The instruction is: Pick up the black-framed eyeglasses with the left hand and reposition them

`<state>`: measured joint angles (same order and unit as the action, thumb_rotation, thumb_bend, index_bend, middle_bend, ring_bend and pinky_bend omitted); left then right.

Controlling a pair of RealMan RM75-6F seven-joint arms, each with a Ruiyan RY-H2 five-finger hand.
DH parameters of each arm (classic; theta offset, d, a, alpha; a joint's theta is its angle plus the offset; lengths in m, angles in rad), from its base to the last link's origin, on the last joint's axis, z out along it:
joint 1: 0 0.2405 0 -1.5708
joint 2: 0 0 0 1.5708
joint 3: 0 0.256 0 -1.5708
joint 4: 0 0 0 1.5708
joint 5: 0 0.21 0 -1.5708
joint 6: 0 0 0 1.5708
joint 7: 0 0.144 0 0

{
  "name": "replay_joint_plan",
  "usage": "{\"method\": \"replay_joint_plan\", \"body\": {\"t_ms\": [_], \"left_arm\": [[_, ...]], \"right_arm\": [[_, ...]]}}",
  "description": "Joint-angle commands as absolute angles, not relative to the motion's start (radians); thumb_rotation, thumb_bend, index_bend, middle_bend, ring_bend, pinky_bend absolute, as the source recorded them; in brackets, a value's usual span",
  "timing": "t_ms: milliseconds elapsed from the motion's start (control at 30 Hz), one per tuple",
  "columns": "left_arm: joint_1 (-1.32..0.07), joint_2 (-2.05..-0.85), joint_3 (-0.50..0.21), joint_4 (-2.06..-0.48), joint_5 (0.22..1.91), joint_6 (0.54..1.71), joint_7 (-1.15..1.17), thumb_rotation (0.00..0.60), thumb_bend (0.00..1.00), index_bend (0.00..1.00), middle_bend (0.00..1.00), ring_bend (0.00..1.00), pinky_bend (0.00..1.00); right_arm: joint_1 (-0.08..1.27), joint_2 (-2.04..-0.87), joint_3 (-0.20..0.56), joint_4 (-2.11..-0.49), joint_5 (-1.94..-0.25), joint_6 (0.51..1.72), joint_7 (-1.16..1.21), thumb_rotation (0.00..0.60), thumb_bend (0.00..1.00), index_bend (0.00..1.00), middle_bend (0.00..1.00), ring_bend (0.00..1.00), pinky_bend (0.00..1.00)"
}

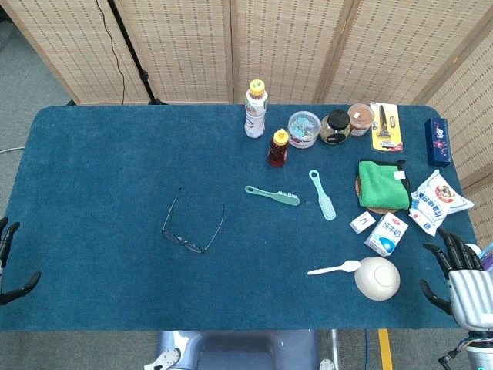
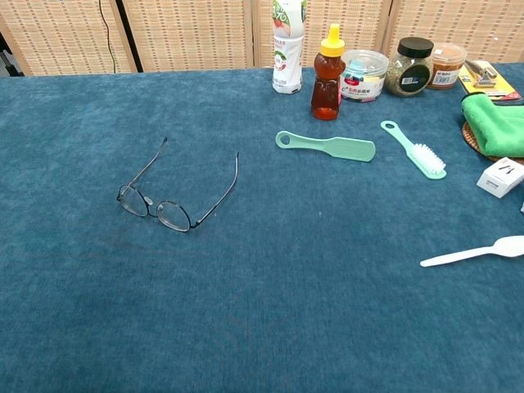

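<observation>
A: Head view: where were things?
B: The eyeglasses (image 1: pixel 192 228) lay untouched, arms unfolded, left of centre on the blue surface (image 1: pixel 100 169). The left hand (image 1: pixel 11 266) waited at the edge, fingers apart, empty; the right hand (image 1: pixel 462 277) likewise.

A: Chest view?
B: The eyeglasses (image 2: pixel 176 192) among other things, no hands. Reaching hadn't begun; next, the left hand probably must travel over and pinch the frame.

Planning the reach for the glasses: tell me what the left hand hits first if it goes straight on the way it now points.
Only the left hand's fingertips show at the table edge, roughly aimed inward. The blue cloth ahead looks free; the hand would likely hit nothing, though direction is uncertain.
</observation>
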<state>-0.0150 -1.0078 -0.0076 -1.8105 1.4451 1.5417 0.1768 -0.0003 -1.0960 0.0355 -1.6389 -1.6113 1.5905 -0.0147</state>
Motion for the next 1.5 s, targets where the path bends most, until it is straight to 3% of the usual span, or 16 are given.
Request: {"method": "replay_joint_plan", "body": {"t_ms": [33,600,767,933,1100,1500], "left_arm": [[-0.017,-1.01,-0.009,-1.81,1.443,1.536,0.178,0.488,0.23,0.0,0.0,0.0,0.0],[-0.051,-1.012,-0.026,-1.793,1.44,1.484,0.174,0.486,0.23,0.0,0.0,0.0,0.0],[-0.067,-1.014,-0.033,-1.784,1.439,1.465,0.177,0.488,0.23,0.09,0.02,0.0,0.0],[-0.09,-1.02,-0.041,-1.773,1.437,1.434,0.18,0.487,0.23,0.19,0.11,0.05,0.0],[-0.149,-1.04,-0.061,-1.749,1.43,1.361,0.184,0.486,0.23,0.28,0.21,0.12,0.05],[-0.339,-1.156,-0.103,-1.658,1.422,1.139,0.199,0.486,0.23,0.29,0.22,0.13,0.08]], "right_arm": [[0.001,-1.096,0.036,-1.64,-1.61,1.589,-0.016,0.6,0.31,0.23,0.07,0.09,0.17],[-0.017,-1.086,0.03,-1.652,-1.613,1.615,-0.023,0.6,0.31,0.23,0.07,0.09,0.17],[-0.017,-1.085,0.03,-1.655,-1.614,1.615,-0.026,0.6,0.31,0.23,0.07,0.09,0.17],[-0.017,-1.084,0.031,-1.659,-1.614,1.615,-0.03,0.6,0.31,0.23,0.07,0.09,0.17],[-0.018,-1.081,0.03,-1.667,-1.613,1.614,-0.04,0.6,0.31,0.23,0.07,0.09,0.17],[-0.038,-1.072,0.028,-1.673,-1.598,1.631,-0.045,0.6,0.31,0.23,0.07,0.09,0.17]]}}
